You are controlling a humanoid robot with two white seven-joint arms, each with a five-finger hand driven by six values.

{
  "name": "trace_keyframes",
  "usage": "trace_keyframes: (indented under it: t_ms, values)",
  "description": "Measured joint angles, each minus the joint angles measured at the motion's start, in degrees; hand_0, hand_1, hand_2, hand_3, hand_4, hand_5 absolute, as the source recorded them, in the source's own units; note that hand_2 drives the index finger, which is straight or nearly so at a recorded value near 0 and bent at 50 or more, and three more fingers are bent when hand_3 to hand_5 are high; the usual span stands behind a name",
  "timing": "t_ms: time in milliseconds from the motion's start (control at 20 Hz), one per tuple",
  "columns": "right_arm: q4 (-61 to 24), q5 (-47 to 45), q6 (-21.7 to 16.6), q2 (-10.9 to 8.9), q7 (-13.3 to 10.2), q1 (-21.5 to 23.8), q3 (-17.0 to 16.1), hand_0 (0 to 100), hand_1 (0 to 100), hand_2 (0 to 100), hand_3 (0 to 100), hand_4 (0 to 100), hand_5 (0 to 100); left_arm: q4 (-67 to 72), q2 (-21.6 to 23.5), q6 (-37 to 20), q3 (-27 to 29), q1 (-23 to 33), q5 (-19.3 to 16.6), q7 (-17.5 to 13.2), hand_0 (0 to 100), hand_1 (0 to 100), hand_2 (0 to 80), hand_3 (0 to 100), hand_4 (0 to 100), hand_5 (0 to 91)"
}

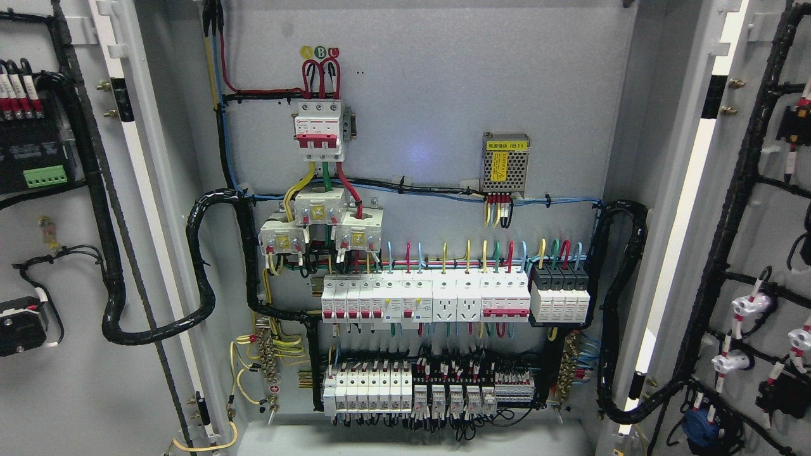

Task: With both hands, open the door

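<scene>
The big grey cabinet stands wide open. It has two doors. The left door is swung out to the left side, and the right door is swung out to the right side. We see the inside face of each door, with black wires and small parts fixed on it. Both doors are cut off by the picture's edges, so their outer sides and handles do not show.

No robot hand or arm shows anywhere, so I cannot tell if the hands are wide or closed.

Inside, on the back wall, one white and red main switch sits near the top, with three red wire loops above it. Below it are three white blocks in a bunch. One small metal box with a yellow sticker sits to the right. The sticker's words are too small to read. Two long rows of switches fill the lower part: the upper row and the lower row. The tiny switches are packed too close to count well. A thick black cable loops on the left, and another thick cable loops on the right.
</scene>
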Motion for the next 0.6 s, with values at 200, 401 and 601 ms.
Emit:
trace_keyframes:
  t_ms: [200,401,601]
  values:
    - [-0.1,0.0,0.0,-0.09,0.0,0.0,0.6,0,0,0,0,0,0,0.2,0.0,0.1,-0.7,-0.2,0.0,0.0,0,0,0.0,0,0,0.0]
    - [-0.2,0.0,0.0,-0.14,0.0,-0.1,1.1,0,0,0,0,0,0,-0.3,0.1,0.3,-1.2,0.1,0.0,0.2,0,0,0.0,0,0,0.0]
    - [-0.2,0.0,0.0,-0.17,0.0,-0.2,1.5,0,0,0,0,0,0,-1.6,0.4,-0.1,-1.5,0.9,0.0,0.2,0,0,0.0,0,0,0.0]
